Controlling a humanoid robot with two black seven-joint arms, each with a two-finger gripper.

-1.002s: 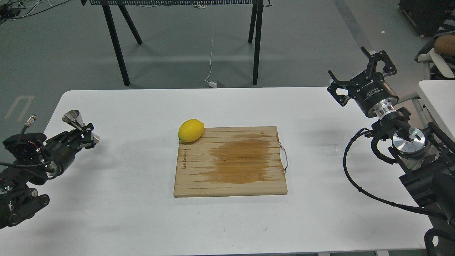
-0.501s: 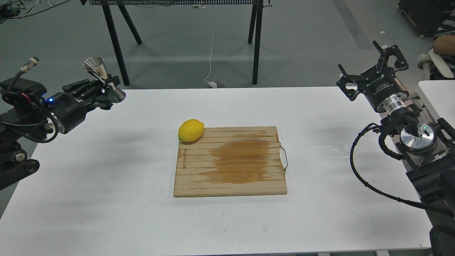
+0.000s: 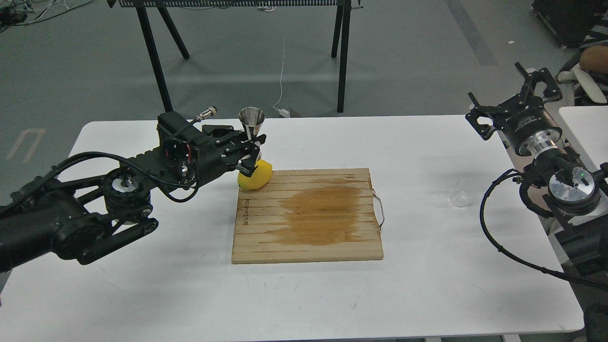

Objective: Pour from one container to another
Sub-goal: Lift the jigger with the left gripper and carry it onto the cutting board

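The steel jigger (image 3: 251, 122) stands upright in the air above the lemon, and my left gripper (image 3: 253, 144) is shut on its narrow waist. Its lower cone is mostly hidden by the fingers. The small clear glass cup (image 3: 459, 198) sits on the white table to the right of the cutting board, faint against the tabletop. My right gripper (image 3: 507, 97) hangs open and holds nothing, up over the table's back right corner, well above and behind the cup.
A yellow lemon (image 3: 259, 177) lies at the back left corner of the wooden cutting board (image 3: 308, 237), partly covered by my left gripper. The board has a wet stain in its middle and a wire handle (image 3: 380, 209) on its right side.
My left arm has swung right from the table's left edge, carrying the jigger over to the lemon. My right arm has drawn back to the right, which uncovers the glass cup.
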